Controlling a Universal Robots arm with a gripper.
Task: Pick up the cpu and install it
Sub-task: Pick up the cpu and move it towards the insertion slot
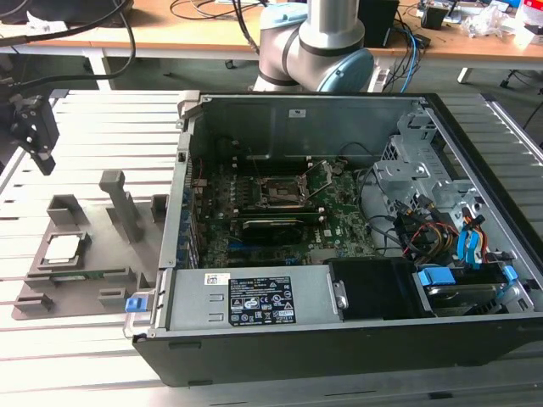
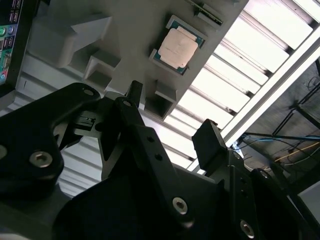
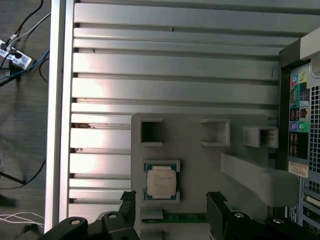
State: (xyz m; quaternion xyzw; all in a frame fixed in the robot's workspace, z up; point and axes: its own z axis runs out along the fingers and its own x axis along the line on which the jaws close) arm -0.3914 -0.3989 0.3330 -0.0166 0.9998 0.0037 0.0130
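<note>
Jaws stand apart with nothing between them. The gripper (image 3: 172,200) hangs above the grey holder (image 3: 200,165), clear of it, and in the exterior view the gripper (image 1: 34,131) is well off to the side of the computer case (image 1: 339,339).

In both wrist views the cpu (image 3: 161,181) lies flat in its green-edged nest beyond the fingertips (image 3: 127,197). It sits roughly in line with the gap between them, nearer one finger than the other, and neither finger touches it. In the second wrist view the cpu (image 2: 177,46) shows well past the gripper (image 2: 172,112), silvery top up.

By my reading the task has barely begun: no grasp is made, the chip is not lifted, and both the pick and the install are left to do. The socket (image 1: 276,193) on the board, far from the jaws and inside the case, shows no silvery chip as far as I can make out.

Counted:
- one cpu
- one gripper with two fingers
- one holder
- one case
- one socket
- three hollow blocks (image 3: 151,132) and one tall post (image 3: 255,172) on the holder, in the first wrist view
- one green strip (image 3: 175,218) just beside the nest
</note>
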